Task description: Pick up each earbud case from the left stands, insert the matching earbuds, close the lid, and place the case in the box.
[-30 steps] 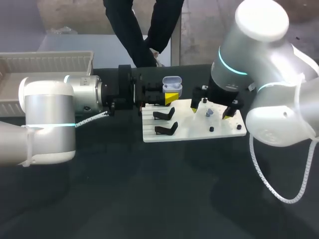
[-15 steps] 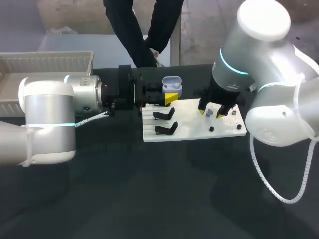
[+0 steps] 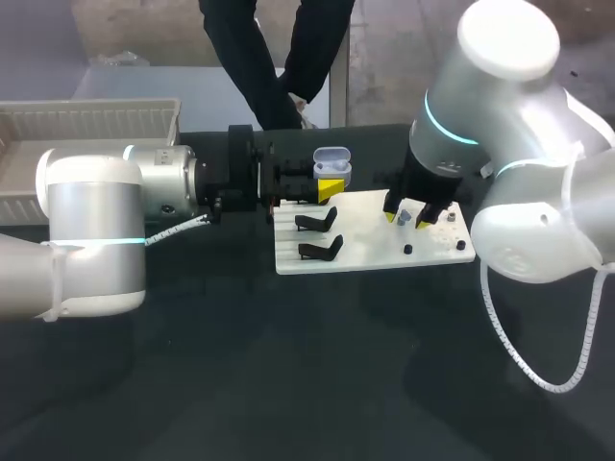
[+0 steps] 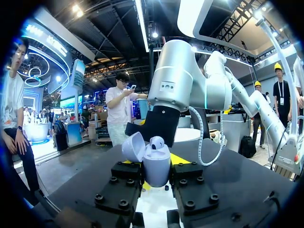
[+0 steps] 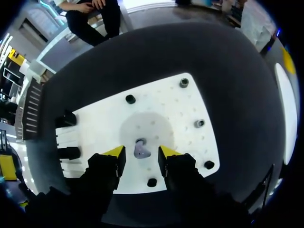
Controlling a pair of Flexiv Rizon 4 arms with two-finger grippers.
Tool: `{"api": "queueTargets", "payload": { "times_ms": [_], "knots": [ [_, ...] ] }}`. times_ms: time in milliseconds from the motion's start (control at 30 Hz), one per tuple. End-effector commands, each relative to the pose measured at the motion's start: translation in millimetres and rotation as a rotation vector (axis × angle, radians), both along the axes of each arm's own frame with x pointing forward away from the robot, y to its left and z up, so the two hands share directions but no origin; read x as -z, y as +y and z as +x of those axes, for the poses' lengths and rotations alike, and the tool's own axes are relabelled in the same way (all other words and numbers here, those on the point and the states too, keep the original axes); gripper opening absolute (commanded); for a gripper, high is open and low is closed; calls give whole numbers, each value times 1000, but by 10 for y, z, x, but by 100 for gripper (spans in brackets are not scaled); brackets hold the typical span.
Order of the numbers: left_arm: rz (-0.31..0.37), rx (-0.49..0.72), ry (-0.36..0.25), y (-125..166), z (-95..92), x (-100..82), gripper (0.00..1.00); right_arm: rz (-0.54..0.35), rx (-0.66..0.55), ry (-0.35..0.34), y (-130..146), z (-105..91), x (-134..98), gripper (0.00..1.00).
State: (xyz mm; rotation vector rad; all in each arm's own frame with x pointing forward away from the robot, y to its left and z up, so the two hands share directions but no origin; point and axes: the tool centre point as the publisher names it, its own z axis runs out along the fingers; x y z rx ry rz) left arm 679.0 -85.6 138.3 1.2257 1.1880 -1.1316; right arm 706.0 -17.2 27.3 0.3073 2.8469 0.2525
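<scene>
My left gripper [image 3: 330, 189] is shut on a pale lavender earbud case [image 3: 332, 164], held upright just beyond the far edge of the white board [image 3: 365, 252]. In the left wrist view the case [image 4: 156, 164] sits between the fingers of the left gripper [image 4: 156, 179], with its lid [image 4: 133, 146] tipped open and one earbud [image 4: 157, 141] seated inside. My right gripper [image 3: 407, 221] is low over the board's right half. A small lavender earbud [image 5: 140, 149] lies on the board between the right gripper's [image 5: 141, 155] yellow tips, with a narrow gap showing on each side.
Two black stands [image 3: 317, 222] [image 3: 322, 250] sit on the board's left part, bare. Small black pegs [image 5: 130, 99] dot the board around the earbud. A white ribbed box [image 3: 86, 120] stands at the back left. Dark tabletop surrounds the board.
The right gripper's fingers have narrowed from wide apart to close around the earbud on the board. The left arm and the case have not moved.
</scene>
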Motion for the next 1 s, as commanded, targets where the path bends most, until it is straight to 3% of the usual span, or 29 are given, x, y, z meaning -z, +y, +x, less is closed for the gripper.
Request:
{"api": "queueTargets", "payload": {
  "times_ms": [33,667,833,1000],
  "knots": [
    [-5,-6,-5,-2,-13,10,0,1,4,2,5,16,16,41],
    [-5,-6,-5,-2,-13,10,0,0,7,4,12,29,34,26],
    [-5,-6,-5,-2,-13,10,0,-1,4,4,28,30,31,11],
    [-5,-6,-5,-2,-13,10,0,-7,4,4,27,27,30,7]
  ]
}}
